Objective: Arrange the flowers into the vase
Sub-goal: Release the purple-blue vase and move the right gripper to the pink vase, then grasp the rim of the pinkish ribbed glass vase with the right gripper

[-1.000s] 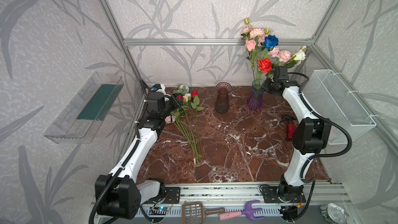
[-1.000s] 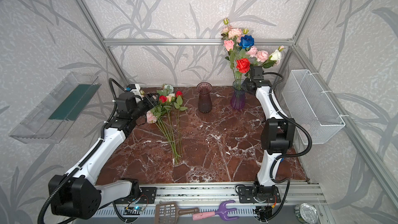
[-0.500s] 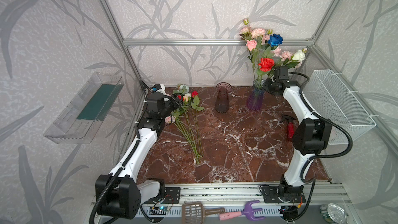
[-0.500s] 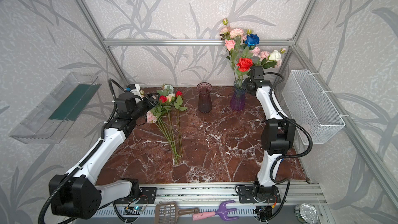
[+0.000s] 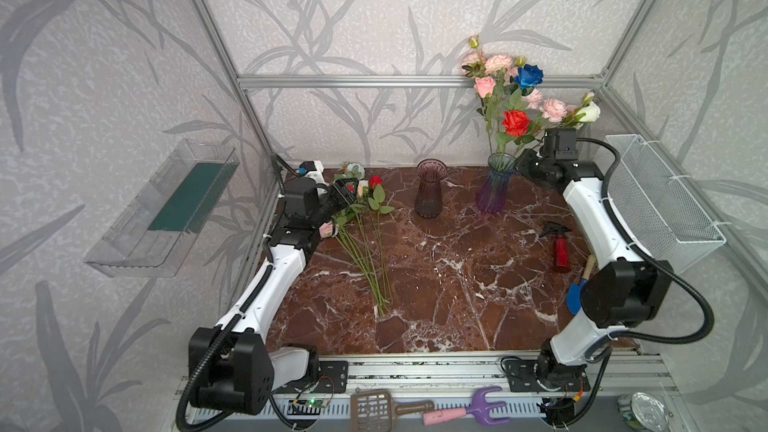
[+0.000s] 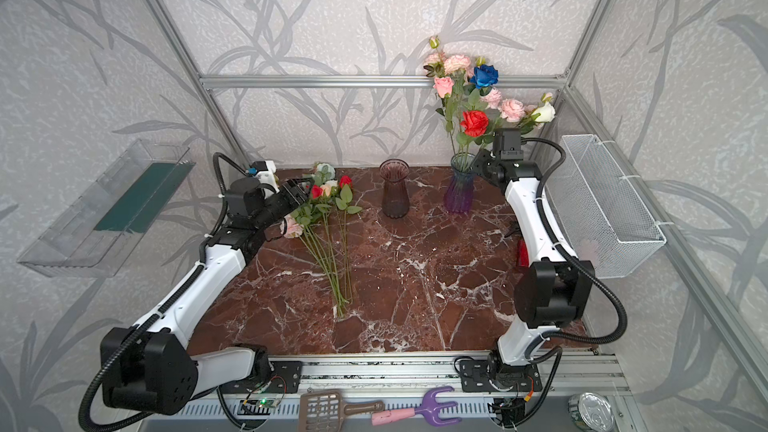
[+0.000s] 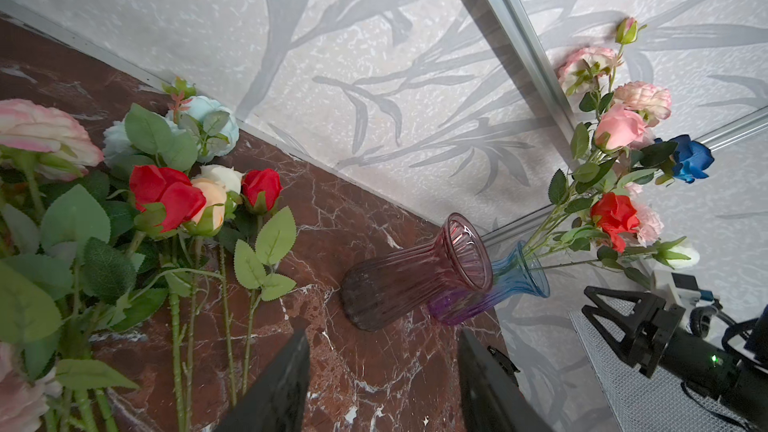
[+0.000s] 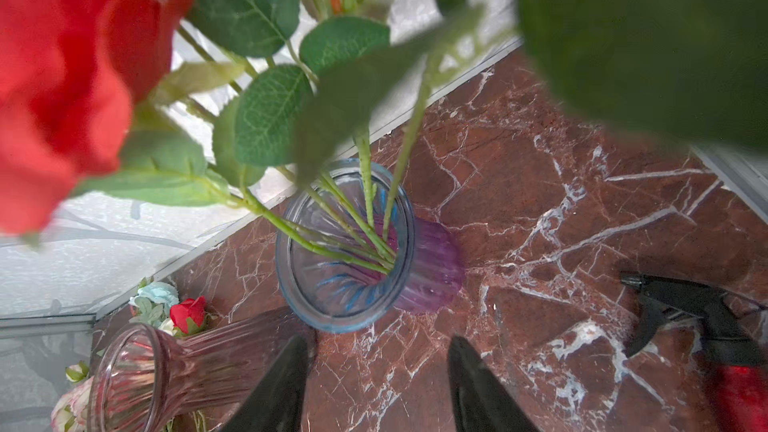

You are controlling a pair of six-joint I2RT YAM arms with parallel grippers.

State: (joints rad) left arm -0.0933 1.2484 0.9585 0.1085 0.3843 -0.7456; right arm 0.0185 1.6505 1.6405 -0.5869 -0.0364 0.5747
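Flowers (image 5: pixel 515 118) stand in the blue-purple vase (image 5: pixel 492 195) at the back right; your right gripper (image 8: pixel 379 340) hangs near its mouth, fingers apart, gripping nothing. Loose flowers (image 5: pixel 365 243) lie on the table (image 5: pixel 457 284) beside your left gripper (image 7: pixel 384 332), fingers likewise spread.

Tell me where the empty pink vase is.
In both top views the empty pink vase stands upright at the back middle, between the loose flowers left and the blue-purple vase right.

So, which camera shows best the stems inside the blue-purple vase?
The right wrist view: it looks down into the blue-purple vase, so the stems show deep inside it. In both top views it stands side-on; in the left wrist view the pink vase partly covers it.
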